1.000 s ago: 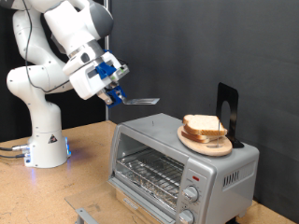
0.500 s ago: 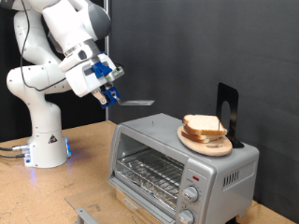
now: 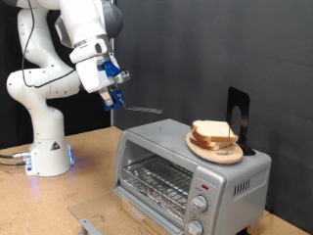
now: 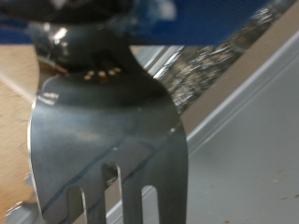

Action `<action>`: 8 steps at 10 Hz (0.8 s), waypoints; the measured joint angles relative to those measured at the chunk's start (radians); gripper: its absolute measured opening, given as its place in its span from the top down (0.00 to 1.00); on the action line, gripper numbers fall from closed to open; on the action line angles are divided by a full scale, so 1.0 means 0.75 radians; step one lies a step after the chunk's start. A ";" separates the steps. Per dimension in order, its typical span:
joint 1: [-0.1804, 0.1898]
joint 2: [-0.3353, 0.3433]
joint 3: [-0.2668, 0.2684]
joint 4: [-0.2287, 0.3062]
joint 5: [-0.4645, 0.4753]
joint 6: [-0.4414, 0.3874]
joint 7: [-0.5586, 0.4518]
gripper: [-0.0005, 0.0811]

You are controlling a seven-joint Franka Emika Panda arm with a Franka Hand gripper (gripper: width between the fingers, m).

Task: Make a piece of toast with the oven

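My gripper [image 3: 115, 99] hangs in the air to the exterior view's left of the oven [image 3: 161, 162], above its top left corner, and is shut on the handle of a flat metal slotted spatula [image 3: 145, 109]. The blade points toward the oven's roof and fills the wrist view [image 4: 103, 121], showing its slots. The silver oven has its glass door open, a bare wire rack [image 3: 155, 179] inside and knobs [image 3: 200, 204] down its right front. On its roof, a wooden plate [image 3: 202, 148] carries stacked bread slices [image 3: 215, 133]. A separate piece of toast is out of view.
A black upright stand [image 3: 238, 116] rises behind the plate on the oven's roof. The arm's white base [image 3: 49, 149] stands on the wooden table at the exterior view's left. The grey metal piece [image 3: 90, 225] at the front is the open oven door's handle.
The gripper has lifted a little and swung toward the exterior view's left while turning. The spatula it holds moved with it and now tilts slightly downward toward the oven.
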 joint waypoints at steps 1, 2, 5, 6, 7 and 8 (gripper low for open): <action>0.001 0.043 -0.020 0.063 0.003 -0.124 -0.008 0.50; 0.004 0.109 -0.035 0.130 0.005 -0.214 -0.016 0.50; 0.002 0.101 -0.012 0.106 -0.029 -0.134 -0.014 0.50; -0.002 0.109 0.003 0.112 -0.072 -0.134 0.006 0.50; -0.004 0.123 0.018 0.124 -0.109 -0.127 0.026 0.50; -0.004 0.140 0.028 0.141 -0.123 -0.120 0.043 0.50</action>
